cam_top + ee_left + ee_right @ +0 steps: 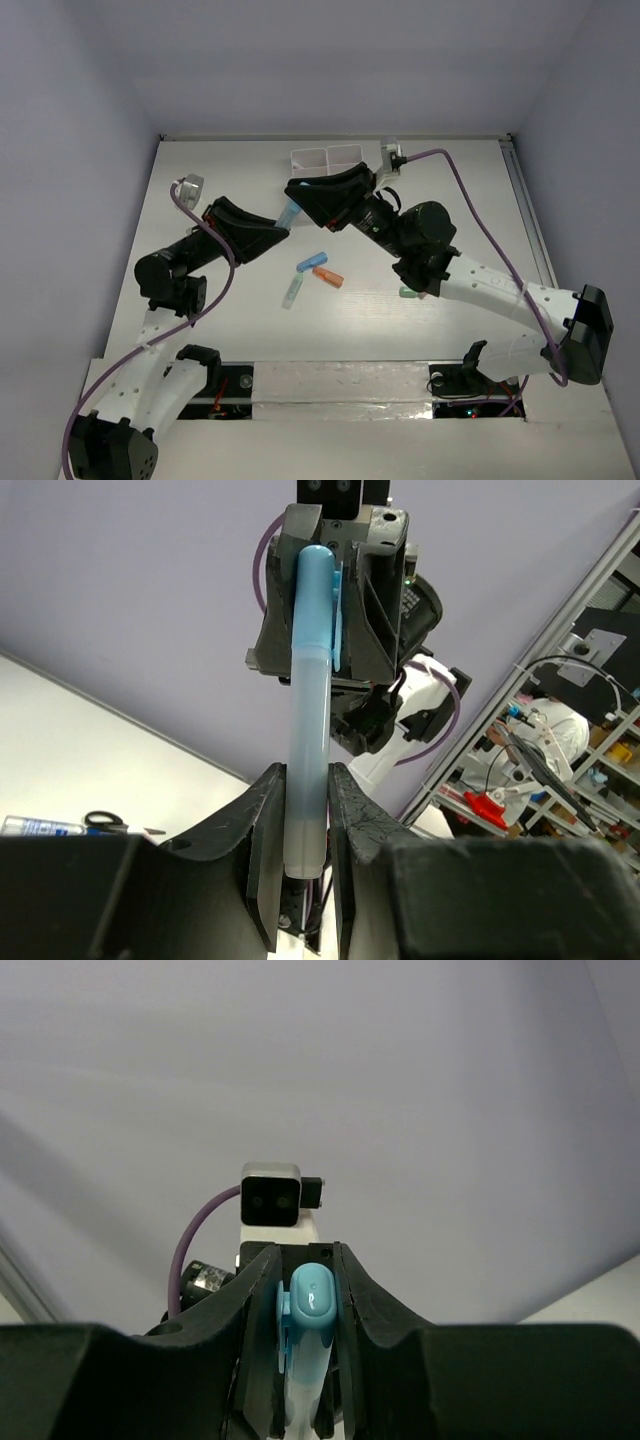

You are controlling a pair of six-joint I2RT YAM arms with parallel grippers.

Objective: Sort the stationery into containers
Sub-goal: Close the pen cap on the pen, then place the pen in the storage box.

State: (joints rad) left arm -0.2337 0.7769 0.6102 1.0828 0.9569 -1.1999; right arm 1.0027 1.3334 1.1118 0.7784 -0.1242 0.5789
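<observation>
A pale blue marker [308,710] with a blue cap [312,1298] is held above the table between both arms. My left gripper [305,815] is shut on its clear body end. My right gripper [310,1305] is shut on its capped end, facing the left one. From above, a short stretch of the marker [290,214] shows between the left gripper [277,230] and the right gripper [308,196]. The white containers [325,156] stand at the back, partly hidden by the right gripper. A blue marker [311,262], an orange one [328,277] and a pale-green one [292,291] lie mid-table.
A small green eraser [408,293] lies beside the right forearm. The left wrist view shows black-handled scissors [98,820] and a blue-labelled tube [30,825] on the table at the left. White walls close in the table at the back and sides.
</observation>
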